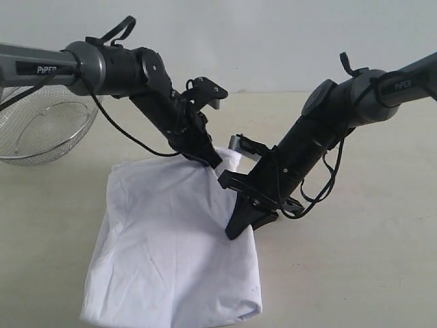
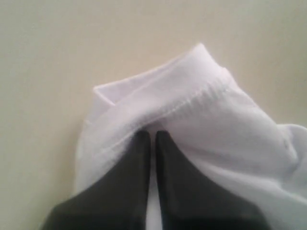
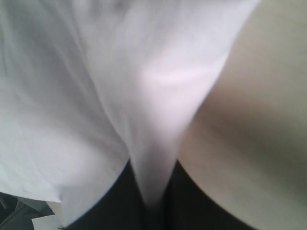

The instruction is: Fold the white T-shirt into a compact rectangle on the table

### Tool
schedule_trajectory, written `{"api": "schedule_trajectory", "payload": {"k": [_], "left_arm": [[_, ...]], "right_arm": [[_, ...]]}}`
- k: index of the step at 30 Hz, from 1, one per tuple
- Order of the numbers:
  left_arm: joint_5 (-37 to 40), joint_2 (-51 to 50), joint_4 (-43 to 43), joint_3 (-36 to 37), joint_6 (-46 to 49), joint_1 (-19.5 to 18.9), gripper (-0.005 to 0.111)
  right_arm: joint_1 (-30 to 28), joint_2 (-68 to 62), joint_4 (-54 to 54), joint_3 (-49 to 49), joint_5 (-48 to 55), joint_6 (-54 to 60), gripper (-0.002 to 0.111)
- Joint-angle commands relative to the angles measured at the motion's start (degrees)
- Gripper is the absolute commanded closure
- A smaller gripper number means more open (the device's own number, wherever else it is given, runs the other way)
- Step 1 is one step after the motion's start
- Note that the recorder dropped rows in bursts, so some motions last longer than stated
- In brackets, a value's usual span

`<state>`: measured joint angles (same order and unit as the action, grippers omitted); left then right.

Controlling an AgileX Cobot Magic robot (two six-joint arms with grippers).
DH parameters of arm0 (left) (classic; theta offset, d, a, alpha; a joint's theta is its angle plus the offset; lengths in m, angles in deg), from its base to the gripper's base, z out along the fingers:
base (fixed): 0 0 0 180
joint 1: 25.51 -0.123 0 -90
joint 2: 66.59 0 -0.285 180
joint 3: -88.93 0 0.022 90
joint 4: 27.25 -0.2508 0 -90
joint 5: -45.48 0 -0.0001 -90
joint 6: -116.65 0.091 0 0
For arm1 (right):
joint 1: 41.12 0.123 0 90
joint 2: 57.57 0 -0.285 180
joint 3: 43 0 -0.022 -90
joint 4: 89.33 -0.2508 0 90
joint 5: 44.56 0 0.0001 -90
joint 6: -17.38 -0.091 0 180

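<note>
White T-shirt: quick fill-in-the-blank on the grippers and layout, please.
The left gripper and right gripper are both ____ at the white T-shirt.
In the exterior view, the wire-mesh basket sits to the shirt's ____.
The shirt's visible side on the table shows plain ____ cloth.
Missing: shut; left; white.

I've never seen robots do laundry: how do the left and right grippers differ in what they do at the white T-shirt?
The left gripper is shut and empty at the white T-shirt, near its far stitched hem; the right gripper pinches its side edge, nearer the front. The left reaches in from the left, the right from the right. Both are shut, but only the right holds cloth.
</note>
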<state>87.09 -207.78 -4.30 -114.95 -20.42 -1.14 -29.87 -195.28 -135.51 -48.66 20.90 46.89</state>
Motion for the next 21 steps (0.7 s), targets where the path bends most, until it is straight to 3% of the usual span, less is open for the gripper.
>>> {"api": "schedule_trajectory", "payload": {"k": [1,3,8,13,15,18,21], "left_arm": [[2.79,0.04,-2.43,-3.56,-2.65,-3.47,0.102],[7.61,0.85,-2.43,-4.58,-2.65,-4.59,0.102],[10.99,4.79,-2.25,-4.58,-3.3,-4.83,0.102],[28.35,7.57,3.93,-2.32,-2.85,-4.83,0.102],[26.7,9.14,2.2,2.7,-4.6,-4.54,0.102],[23.29,10.68,-7.23,10.18,-10.05,-4.54,0.102],[19.42,10.72,-12.1,14.06,-14.48,-4.54,0.102]], "right_arm": [[-0.28,0.11,3.57,0.65,1.23,0.15,0.109],[-0.28,0.11,3.57,0.65,0.86,0.02,0.109],[-0.28,0.11,3.71,0.65,0.73,0.56,0.109],[-0.28,0.11,3.71,0.65,0.17,0.34,0.109],[-0.38,0.11,3.71,0.65,0.16,0.34,0.109],[-0.38,0.11,3.71,0.65,0.16,0.44,0.109],[-0.38,0.11,3.71,0.65,0.05,0.44,0.109]]}}
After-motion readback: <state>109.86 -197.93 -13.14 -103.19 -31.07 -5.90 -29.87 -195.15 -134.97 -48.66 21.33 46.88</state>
